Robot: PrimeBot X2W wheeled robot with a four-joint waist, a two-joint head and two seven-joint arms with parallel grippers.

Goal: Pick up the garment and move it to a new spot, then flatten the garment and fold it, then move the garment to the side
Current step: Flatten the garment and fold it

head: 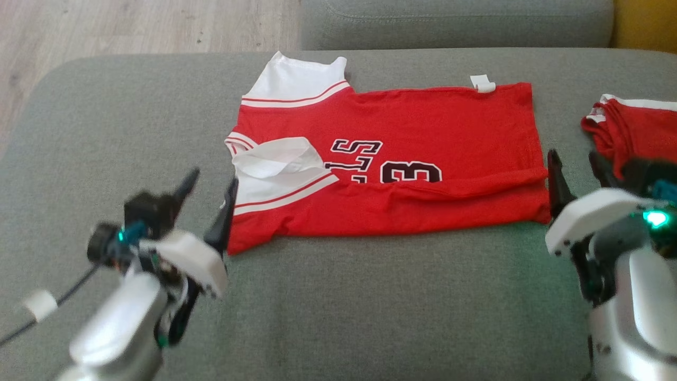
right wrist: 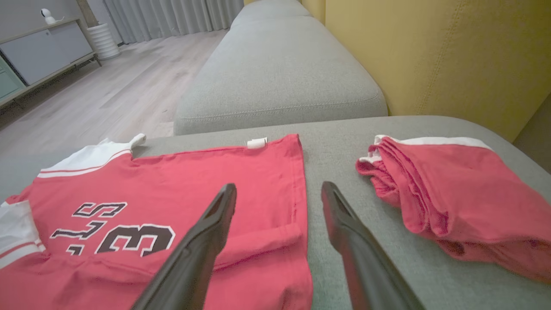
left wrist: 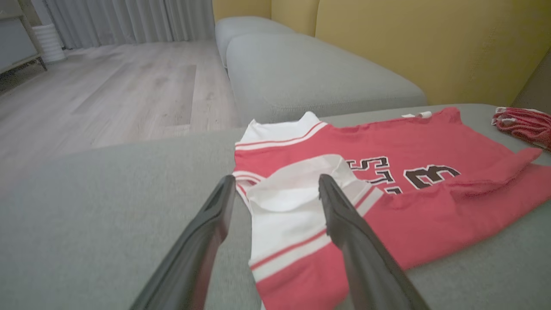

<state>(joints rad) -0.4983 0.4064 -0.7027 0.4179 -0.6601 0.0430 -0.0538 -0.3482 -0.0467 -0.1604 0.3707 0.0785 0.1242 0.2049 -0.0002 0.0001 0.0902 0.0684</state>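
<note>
**On the grey sofa cushion (head: 370, 307), a half-folded red jersey (head: 423, 121) is lying free of any grasp**

On the middle of the cushion the jersey is lying flat. Its near long edge is turned up over itself, so the fold is cutting across the black number and letters on the chest. The white sleeves with red stripes are pointing to the robot's left, one of them folded in over the red cloth. A small white tag (head: 482, 83) is sticking out at the far edge.

The left hand (head: 213, 179) is hovering at the sleeve end, fingers spread and grasping nothing. In the left wrist view its fingers are framing the folded white sleeve, and I cannot tell whether the inner finger is touching the cloth. The right hand (head: 572, 156) is hanging just beside the hem end, likewise released. In the right wrist view one finger is showing over the jersey's corner and the other over bare cushion.

Further to the robot's right a second red garment (head: 629, 127) is lying in a folded pile, apart from the jersey. Beyond the cushion another sofa section (head: 455, 24) is standing, with wooden floor (head: 132, 26) to the left and a yellow panel (head: 645, 21) to the right.
</note>
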